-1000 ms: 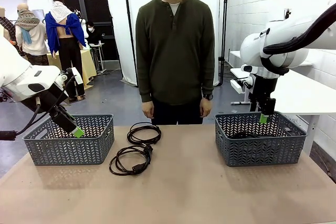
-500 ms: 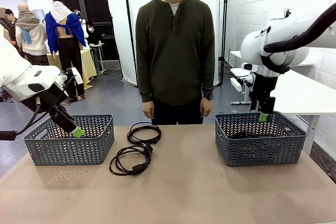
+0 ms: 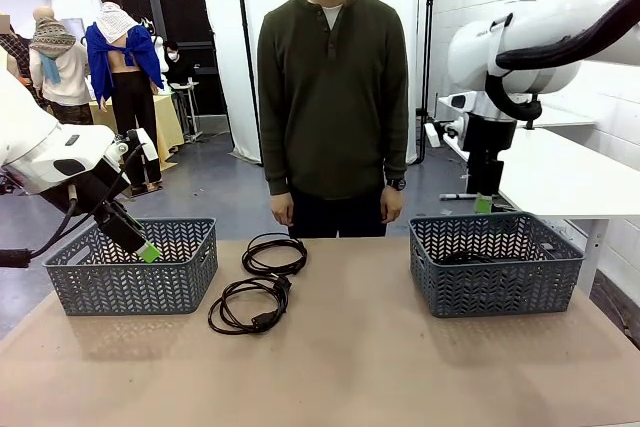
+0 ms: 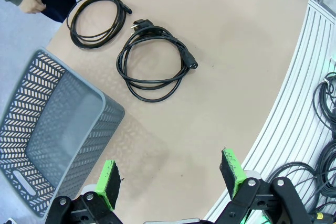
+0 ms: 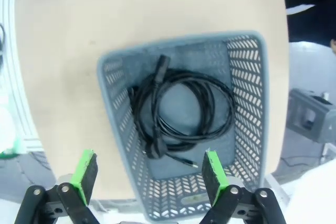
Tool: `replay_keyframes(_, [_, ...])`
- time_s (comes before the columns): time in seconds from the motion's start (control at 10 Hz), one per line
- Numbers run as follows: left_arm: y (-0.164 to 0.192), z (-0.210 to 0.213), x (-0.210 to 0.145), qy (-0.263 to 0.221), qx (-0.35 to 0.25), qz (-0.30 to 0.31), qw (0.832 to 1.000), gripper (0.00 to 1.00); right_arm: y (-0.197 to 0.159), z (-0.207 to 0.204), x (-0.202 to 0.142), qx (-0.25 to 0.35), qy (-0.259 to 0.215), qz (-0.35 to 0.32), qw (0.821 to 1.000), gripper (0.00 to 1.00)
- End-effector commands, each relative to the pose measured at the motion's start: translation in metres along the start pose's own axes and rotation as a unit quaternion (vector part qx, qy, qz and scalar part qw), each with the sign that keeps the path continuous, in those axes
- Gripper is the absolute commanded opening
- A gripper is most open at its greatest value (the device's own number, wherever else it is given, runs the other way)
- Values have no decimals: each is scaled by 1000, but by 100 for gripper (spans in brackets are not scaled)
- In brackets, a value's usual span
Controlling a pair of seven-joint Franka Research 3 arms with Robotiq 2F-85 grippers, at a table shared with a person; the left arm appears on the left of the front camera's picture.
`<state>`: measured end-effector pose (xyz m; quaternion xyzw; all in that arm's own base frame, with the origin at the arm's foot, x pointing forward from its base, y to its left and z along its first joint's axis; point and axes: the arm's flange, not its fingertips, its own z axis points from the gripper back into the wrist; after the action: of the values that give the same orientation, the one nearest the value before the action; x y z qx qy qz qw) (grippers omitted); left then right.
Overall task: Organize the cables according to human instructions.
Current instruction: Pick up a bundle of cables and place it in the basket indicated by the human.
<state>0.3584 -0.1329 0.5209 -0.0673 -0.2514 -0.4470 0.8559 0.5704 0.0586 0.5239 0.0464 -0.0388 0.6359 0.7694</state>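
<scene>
The worktop (image 3: 350, 377) has a person (image 3: 333, 97) at its far edge, arms down. A left basket (image 3: 130, 277) sits by the left edge and a right basket (image 3: 495, 272) by the right edge. One coiled cable (image 3: 275, 254) lies mid-table toward the far edge, with a second coil (image 3: 250, 307) just beside it. More black cable (image 5: 181, 111) lies in the right basket. The left gripper (image 4: 170, 169) hangs by the left basket and the right gripper (image 5: 149, 163) above the right one, both spread wide, holding nothing.

arms (image 3: 500, 42) white, black wiring (image 3: 590, 40) | gripper (image 4: 169, 165) black, green pads (image 4: 107, 183) | person (image 3: 335, 77) dark green henley (image 3: 300, 132), wristwatch (image 3: 397, 185)
</scene>
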Motion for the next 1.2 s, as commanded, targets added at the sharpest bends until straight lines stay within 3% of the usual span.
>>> replay_keyframes(0.0, [2,-1,0,-4,4,-1,1000,100,12,-3,13,6,-54,-52,997,100])
replay_keyframes(0.3, [2,-1,0,-4,4,-1,1000,100,43,-10,33,-24,-112,-68,991,100])
replay_keyframes(1.1, [2,-1,0,-4,4,-1,1000,100,91,-50,78,-41,-100,-32,994,100])
